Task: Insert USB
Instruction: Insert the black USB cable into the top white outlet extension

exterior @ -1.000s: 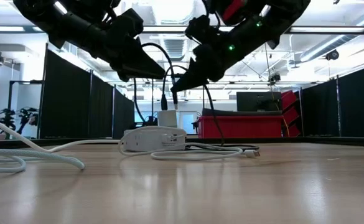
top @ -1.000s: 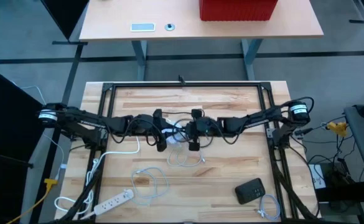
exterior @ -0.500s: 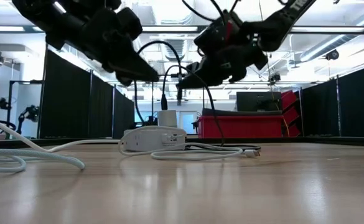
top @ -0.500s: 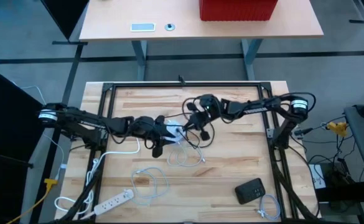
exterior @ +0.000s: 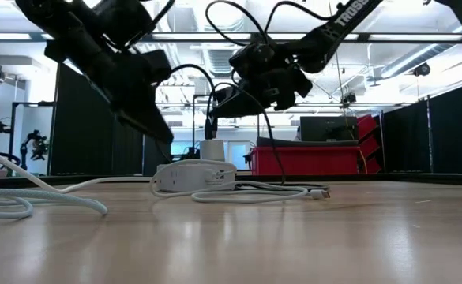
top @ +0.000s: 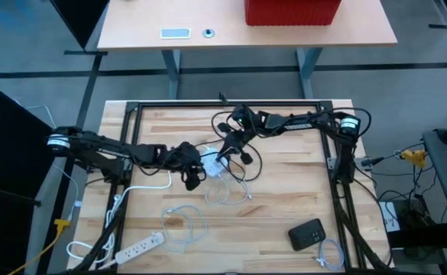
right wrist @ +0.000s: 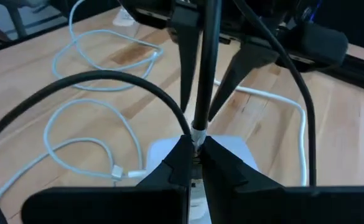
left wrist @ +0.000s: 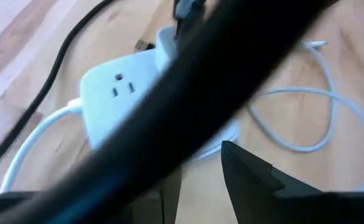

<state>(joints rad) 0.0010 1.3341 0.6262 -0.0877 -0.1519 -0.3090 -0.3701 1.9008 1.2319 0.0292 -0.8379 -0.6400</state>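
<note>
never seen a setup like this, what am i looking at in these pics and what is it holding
Two dark robot arms work over a wooden table. One picture looks straight down, one looks level across the tabletop, and two come from cameras on the arms' wrists. The right gripper is shut on a black USB cable, just above a white charger block that stands on a white power adapter. The left gripper hovers open beside the adapter. Also on the table are loose white cables, a white power strip and a small black box.
</note>
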